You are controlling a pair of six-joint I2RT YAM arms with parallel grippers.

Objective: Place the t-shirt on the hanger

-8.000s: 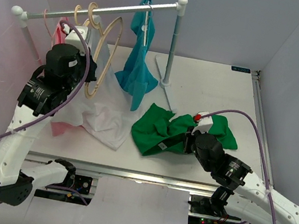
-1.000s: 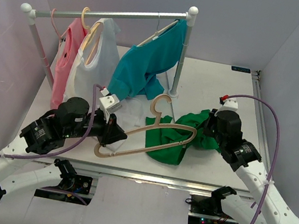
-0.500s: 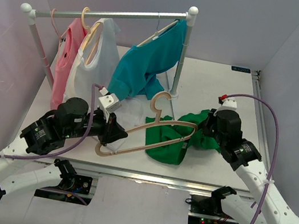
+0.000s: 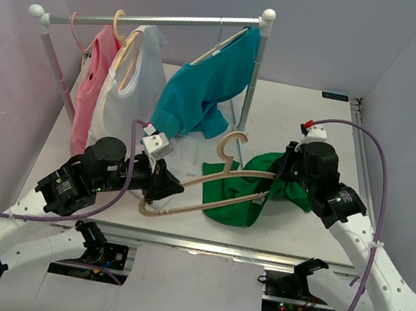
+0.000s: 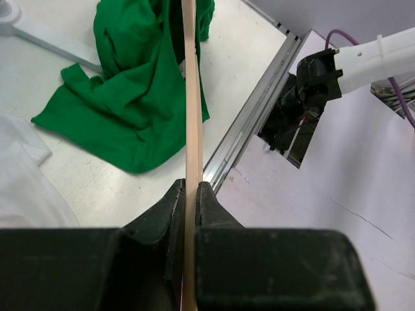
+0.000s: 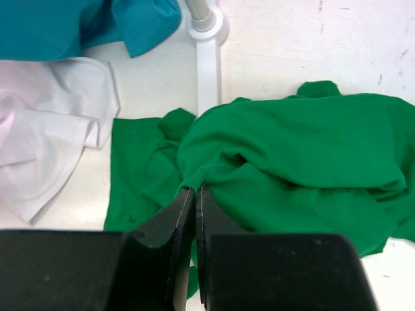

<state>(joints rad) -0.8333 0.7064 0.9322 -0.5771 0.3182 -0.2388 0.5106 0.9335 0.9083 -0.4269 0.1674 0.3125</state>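
View from above of a white surface (image 4: 303, 116) with two robot arms reaching in from its near edge.

The left tool (image 4: 167, 189) is clenched on one end of a pale wooden hanger (image 4: 229, 182), its jaws pressed against both faces of the thin wood. The left wrist view shows the hanger (image 5: 190, 97) running straight out from that tool (image 5: 190, 196) like a held stick. It is carried above the surface, roughly level, with its rounded hook pointing toward the back. Its free end reaches across to the bright green t-shirt (image 4: 241, 206). The hanger is likely held by one end so that the other arm is free to slide inside the shirt.

The t-shirt lies crumpled on the surface, right of centre and near the front edge, partly beneath the hanger. The right tool (image 4: 283, 172) is clamped shut on a small gathered fold of the green cloth (image 6: 292, 162), as its wrist view shows (image 6: 195, 192). That pinch lifts one side of the shirt, probably to offer an opening to the hanger's tip. Whether the fold is collar, hem or sleeve cannot be told.

Behind them, a rail (image 4: 151, 18) carries a teal-blue shirt (image 4: 198, 97), a white shirt (image 4: 138, 71) and a pink garment (image 4: 90, 94), each on its own hanger.
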